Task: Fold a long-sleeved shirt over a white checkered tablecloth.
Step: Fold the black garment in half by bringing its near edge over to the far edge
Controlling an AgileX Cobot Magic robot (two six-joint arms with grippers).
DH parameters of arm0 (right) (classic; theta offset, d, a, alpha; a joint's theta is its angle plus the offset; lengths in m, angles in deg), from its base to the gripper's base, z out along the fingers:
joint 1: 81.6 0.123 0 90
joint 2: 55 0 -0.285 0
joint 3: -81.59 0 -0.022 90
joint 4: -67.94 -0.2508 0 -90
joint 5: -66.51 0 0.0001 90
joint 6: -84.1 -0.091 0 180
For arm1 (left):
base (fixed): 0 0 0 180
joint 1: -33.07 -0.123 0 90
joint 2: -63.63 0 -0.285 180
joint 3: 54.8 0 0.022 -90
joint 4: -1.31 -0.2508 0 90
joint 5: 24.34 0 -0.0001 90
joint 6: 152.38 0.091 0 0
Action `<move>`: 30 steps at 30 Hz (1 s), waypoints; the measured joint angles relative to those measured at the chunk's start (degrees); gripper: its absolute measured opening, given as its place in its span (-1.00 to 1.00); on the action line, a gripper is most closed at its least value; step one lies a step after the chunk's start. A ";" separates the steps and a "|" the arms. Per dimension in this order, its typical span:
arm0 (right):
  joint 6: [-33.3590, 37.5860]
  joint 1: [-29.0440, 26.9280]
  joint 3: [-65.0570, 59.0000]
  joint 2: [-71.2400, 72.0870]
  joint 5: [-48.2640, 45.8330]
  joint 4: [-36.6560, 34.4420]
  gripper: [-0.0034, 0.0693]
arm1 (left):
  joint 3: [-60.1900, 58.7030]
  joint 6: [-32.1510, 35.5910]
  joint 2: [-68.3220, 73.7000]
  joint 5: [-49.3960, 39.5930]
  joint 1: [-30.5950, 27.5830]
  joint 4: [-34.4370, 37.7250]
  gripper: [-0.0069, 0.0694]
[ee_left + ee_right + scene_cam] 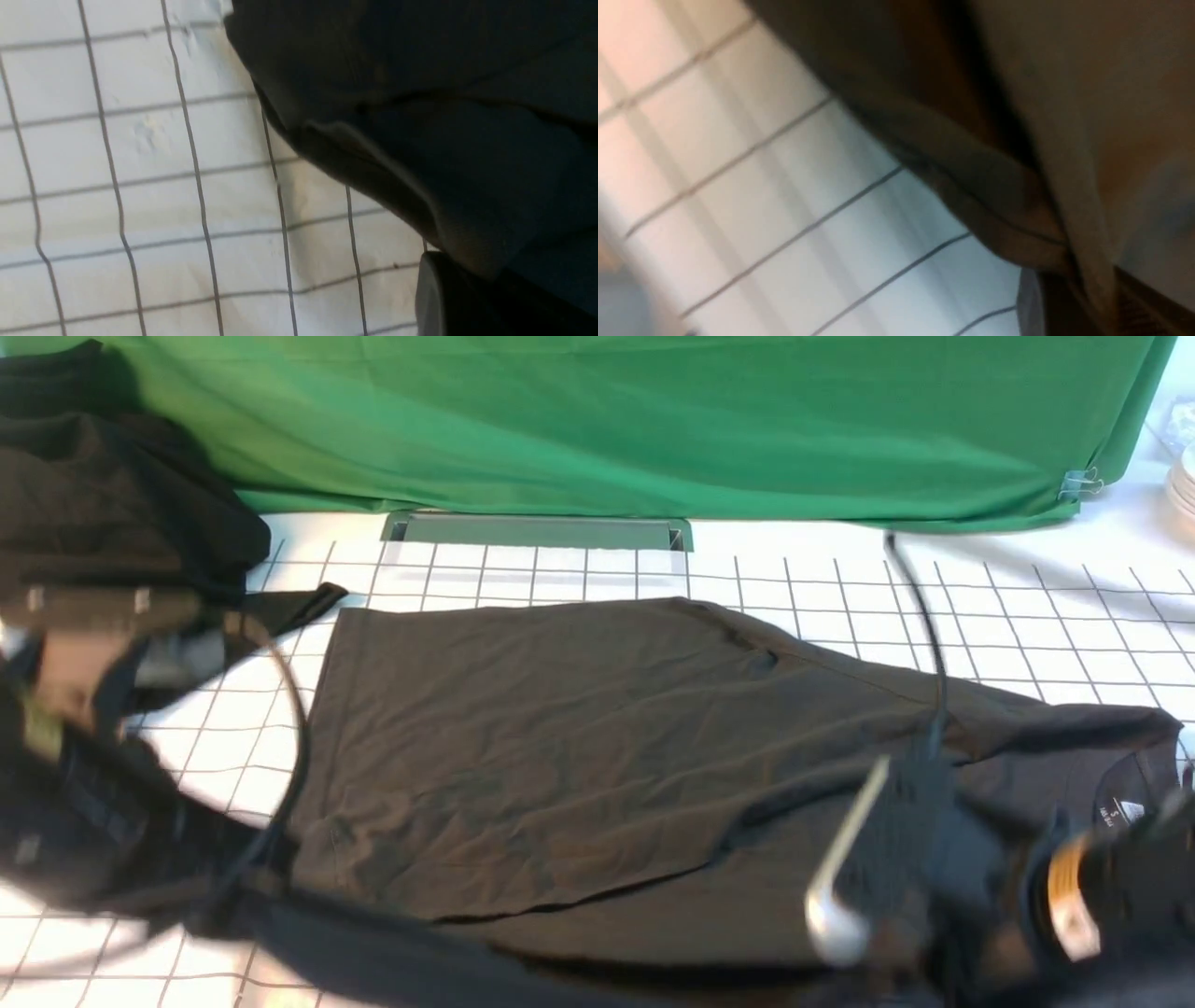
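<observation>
Long-sleeved shirt (560, 737) lies across middle of white checkered tablecloth (1027, 616), near edge lifted, neck label (1120, 812) toward tablecloth's right end, one layer already lying over another. Black cloth heap (103, 495) at tablecloth's far left corner, apparently set aside. Left gripper (467, 298) clamped on shirt edge at tablecloth's near left; right gripper (1078, 298) pinched on bunched shirt fabric at near right. Paired hold likely for carrying next fold evenly. Tablecloth glossy, slightly rippled. Green fabric backdrop (653, 420) hangs along its far edge.

We are seeing the long-sleeved shirt (523, 747) lying across the checkered tablecloth (1027, 616), collar toward the right. A cloth heap (103, 495) is sitting far left; the fabric backdrop (653, 420) is hanging behind both, along the tablecloth's far edge.
</observation>
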 joint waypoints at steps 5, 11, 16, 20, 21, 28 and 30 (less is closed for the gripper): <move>2.73 -8.29 10.52 -5.95 -0.29 1.60 -0.82 | 9.63 -0.36 10.88 2.19 -0.06 -3.38 -0.77; 6.63 -16.55 21.69 -16.97 -0.29 1.60 -0.82 | 21.68 0.83 24.13 4.14 -4.90 -1.47 -0.77; 8.66 -20.69 33.31 -27.65 -0.10 1.48 -0.82 | 35.09 3.85 37.84 5.22 -11.68 3.36 -0.77; 9.75 -21.87 40.81 -34.17 0.16 1.34 -0.82 | 43.13 4.85 45.83 5.11 -14.48 5.13 -0.77; 10.29 -22.27 45.26 -38.60 0.65 1.34 -0.82 | 47.95 4.82 50.32 4.76 -15.61 5.79 -0.77; 11.02 -22.87 57.10 -50.01 1.77 1.39 -0.82 | 61.50 4.76 61.85 3.04 -18.36 7.82 -0.77; 11.02 -23.08 59.59 -53.47 4.04 1.39 -0.82 | 64.64 4.69 65.21 2.95 -18.53 7.82 -0.77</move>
